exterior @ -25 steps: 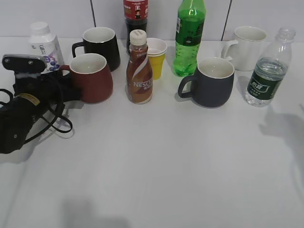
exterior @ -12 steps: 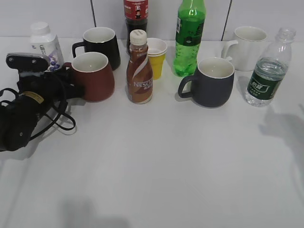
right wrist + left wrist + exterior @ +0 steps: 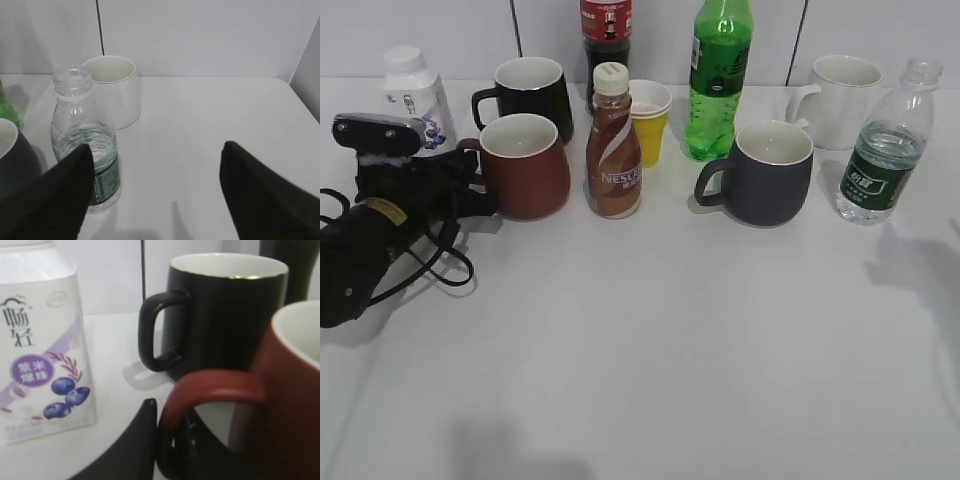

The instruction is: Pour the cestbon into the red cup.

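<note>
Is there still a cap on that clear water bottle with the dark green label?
No, the cestbon shows a bare, open neck with no cap in the right wrist view.

uncapped cestbon [image 3: 882, 150] upright far right; dark red cup [image 3: 523, 165] upright, left.

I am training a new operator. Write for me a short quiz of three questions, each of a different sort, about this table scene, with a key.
1. True or false: the cestbon has its cap on.
2. Multiple choice: the left gripper is at which part of the red cup? A) rim B) handle C) base
3. Fill in: the right gripper is ____ and holds nothing.

Key:
1. False; the neck is open in the right wrist view.
2. B; one finger sits beside the handle, but a closed grip cannot be confirmed.
3. Open; both fingers stand wide apart, the bottle beyond the left one.
</note>
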Available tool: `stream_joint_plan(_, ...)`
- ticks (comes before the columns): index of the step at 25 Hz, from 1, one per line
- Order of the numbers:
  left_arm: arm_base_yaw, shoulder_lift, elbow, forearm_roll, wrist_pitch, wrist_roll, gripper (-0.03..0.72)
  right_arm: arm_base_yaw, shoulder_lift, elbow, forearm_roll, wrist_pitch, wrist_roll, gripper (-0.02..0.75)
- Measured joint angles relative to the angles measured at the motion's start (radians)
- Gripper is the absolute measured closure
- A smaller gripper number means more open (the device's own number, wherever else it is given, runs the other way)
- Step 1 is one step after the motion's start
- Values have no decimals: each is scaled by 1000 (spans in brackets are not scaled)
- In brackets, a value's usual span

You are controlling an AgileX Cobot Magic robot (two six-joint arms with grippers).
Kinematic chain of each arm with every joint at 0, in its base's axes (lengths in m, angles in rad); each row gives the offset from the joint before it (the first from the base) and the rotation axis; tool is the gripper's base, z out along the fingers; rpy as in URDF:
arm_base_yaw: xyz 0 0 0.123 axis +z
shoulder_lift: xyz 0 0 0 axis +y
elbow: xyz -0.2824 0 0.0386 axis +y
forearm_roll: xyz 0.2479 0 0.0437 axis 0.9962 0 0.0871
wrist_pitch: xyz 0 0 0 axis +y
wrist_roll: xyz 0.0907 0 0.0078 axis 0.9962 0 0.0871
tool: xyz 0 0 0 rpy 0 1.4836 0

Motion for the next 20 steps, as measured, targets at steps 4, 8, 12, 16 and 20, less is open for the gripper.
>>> stream_joint_plan(4, 0, -4, 42, 24, -44, 0, 624, 0, 0, 0, -1, 0, 0, 151)
stream_joint_plan(8, 0, -5, 66, 62, -74, -6, 624, 0, 0, 0, -1, 0, 0, 151)
stream_joint_plan(12, 0, -5, 66, 70, -76, 0, 557, 0, 0, 0, -1, 0, 0, 151)
stream_joint_plan(16, 0, -5, 69, 71, -76, 0, 494, 0, 0, 0, -1, 0, 0, 151)
stream_joint_plan(20, 0, -5, 69, 70, -74, 0, 481, 0, 0, 0, -1, 0, 0, 151)
